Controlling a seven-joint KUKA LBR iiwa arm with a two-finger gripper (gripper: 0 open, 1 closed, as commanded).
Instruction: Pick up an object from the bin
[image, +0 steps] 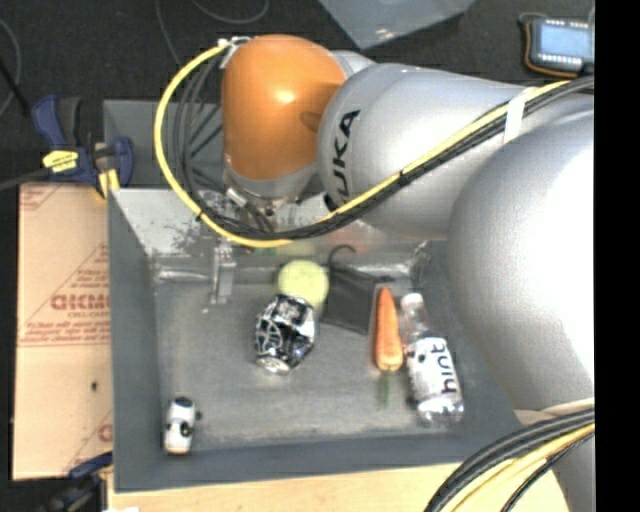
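Approach stage: your gripper (238, 212) hung by the grey metal bin's (135, 320) far wall, grip unreadable; next, probably descend onto the round yellow-green ball (303, 282).

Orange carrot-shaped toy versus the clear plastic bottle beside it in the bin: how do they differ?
The orange carrot-shaped toy is opaque and tapers to a point; the clear plastic bottle is see-through with a white lettered label. The carrot is slimmer, the bottle thicker. The carrot lies nearer the middle of the grey metal bin, the bottle nearer its right wall. Both lie flat, side by side.
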